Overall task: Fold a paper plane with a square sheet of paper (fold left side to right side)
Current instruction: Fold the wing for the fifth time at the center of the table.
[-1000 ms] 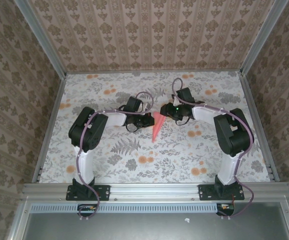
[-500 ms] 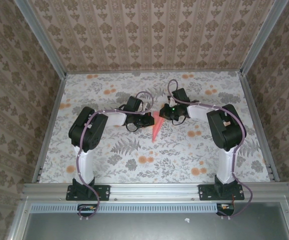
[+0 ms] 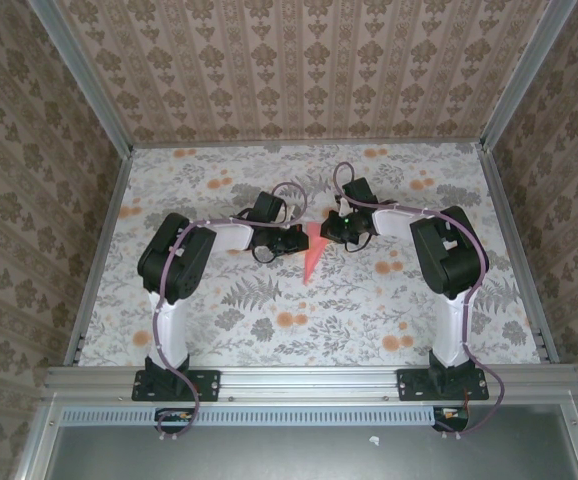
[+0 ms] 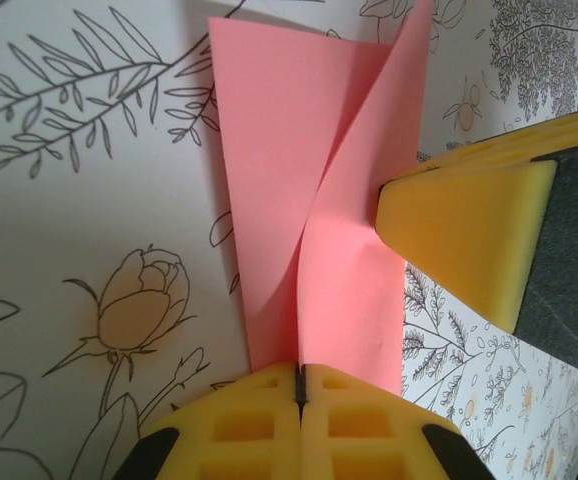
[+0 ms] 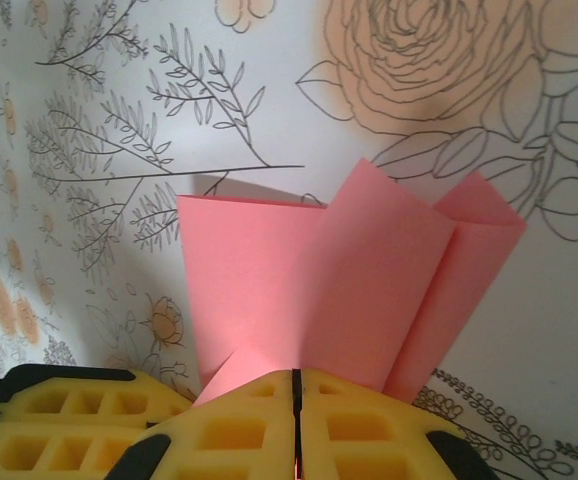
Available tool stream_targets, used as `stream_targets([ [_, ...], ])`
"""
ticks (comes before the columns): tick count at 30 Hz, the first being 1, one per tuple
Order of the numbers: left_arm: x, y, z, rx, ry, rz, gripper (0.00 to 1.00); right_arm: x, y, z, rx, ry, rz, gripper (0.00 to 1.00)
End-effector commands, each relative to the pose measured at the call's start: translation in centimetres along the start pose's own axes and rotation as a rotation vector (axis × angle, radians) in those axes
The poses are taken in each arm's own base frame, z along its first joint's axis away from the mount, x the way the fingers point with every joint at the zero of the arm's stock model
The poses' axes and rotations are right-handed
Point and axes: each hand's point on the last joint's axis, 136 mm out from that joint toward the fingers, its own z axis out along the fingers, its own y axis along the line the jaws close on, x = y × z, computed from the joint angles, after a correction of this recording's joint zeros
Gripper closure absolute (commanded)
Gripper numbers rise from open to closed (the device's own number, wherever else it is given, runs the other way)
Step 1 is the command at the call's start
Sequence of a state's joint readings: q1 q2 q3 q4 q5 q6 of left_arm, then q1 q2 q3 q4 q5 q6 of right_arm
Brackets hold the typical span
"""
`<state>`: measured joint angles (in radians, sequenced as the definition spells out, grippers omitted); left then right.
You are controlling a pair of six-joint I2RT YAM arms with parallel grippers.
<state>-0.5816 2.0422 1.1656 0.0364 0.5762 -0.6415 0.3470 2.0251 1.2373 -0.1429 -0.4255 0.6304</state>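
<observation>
Left arm point(image 3: 174, 265) rises from its base, elbow bent, forearm laid out rightward; right arm point(image 3: 449, 255) mirrors it, forearm reaching left; both wrists low, tips nearly meeting in the middle; left gripper point(image 4: 299, 385) jaws pressed together, pinching the paper plane point(image 4: 289, 180) in the seam; right gripper point(image 5: 296, 395) clamped on the same plane; right finger pad point(image 4: 464, 235) just beside the left's grip.

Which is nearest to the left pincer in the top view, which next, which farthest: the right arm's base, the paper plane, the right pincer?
1. paper plane: gripped in the left pincer.
2. right pincer: just right, gripping the same plane.
3. right arm's base: near table edge, right side.
</observation>
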Motion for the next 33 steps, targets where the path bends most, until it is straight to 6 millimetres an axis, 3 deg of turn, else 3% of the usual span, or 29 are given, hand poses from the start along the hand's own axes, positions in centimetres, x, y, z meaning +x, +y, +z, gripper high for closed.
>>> stream_targets([
  [1,0.6,2.2,0.6,-0.068,0.025,-0.019,1.0,1.1,-1.7,0.4,0.068,0.033,0.014,0.92],
  [11,0.4,1.3,0.3,-0.056,0.016,-0.003,1.0,3.3,-4.6,0.5,0.162,0.074,0.068,0.94],
  [17,-1.0,-2.1,-3.6,-0.01,-0.053,0.054,0.77,4.2,-5.6,0.9,0.172,0.087,0.09,0.95],
  [20,-1.0,-3.9,-6.1,-0.001,-0.069,0.088,0.74,4.0,-5.5,1.0,0.163,0.086,0.087,0.95],
  [24,0.8,-6.0,-7.6,0.076,-0.031,0.062,0.79,4.0,-5.2,1.1,0.151,0.085,0.082,0.95],
  [29,4.1,-8.6,-6.4,0.202,0.107,0.015,0.83,4.1,-5.2,1.1,0.148,0.092,0.078,0.95],
  [33,4.6,-9.3,-5.3,0.226,0.141,0.012,0.83,4.1,-5.1,1.1,0.146,0.094,0.076,0.95],
])
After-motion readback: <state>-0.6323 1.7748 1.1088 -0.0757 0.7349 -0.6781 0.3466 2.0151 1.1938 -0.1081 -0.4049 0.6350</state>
